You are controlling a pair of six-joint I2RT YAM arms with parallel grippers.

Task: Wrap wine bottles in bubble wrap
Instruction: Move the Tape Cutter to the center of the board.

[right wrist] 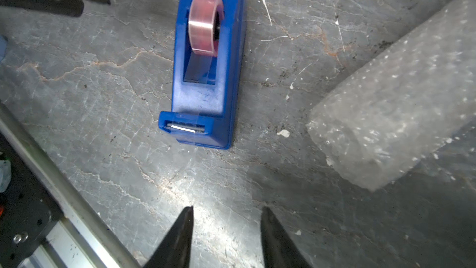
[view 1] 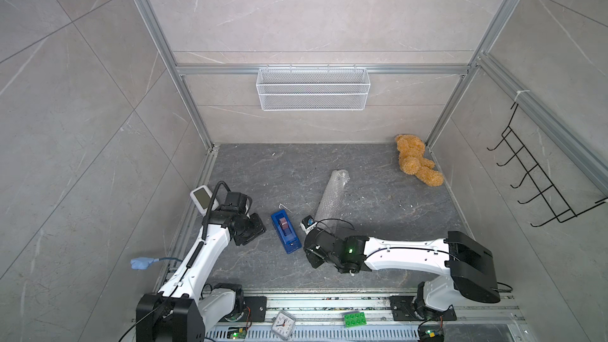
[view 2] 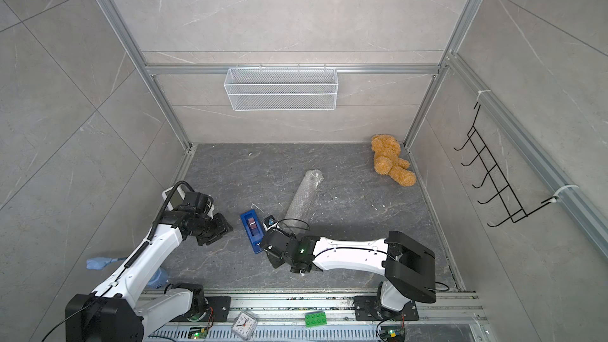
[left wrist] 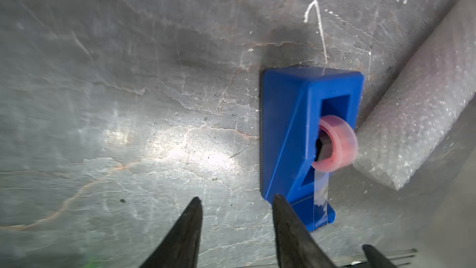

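Faint hour numerals on clock

The left fingers and right fingers stand apart.

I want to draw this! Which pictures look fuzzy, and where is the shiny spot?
Left wrist view: the tape dispenser and bubble wrap look smeared, with white glare on the tabletop. Right wrist view: the dispenser looks sharper, with glare on the tabletop near the right gripper. Both top views: evenly lit, no strong glare.
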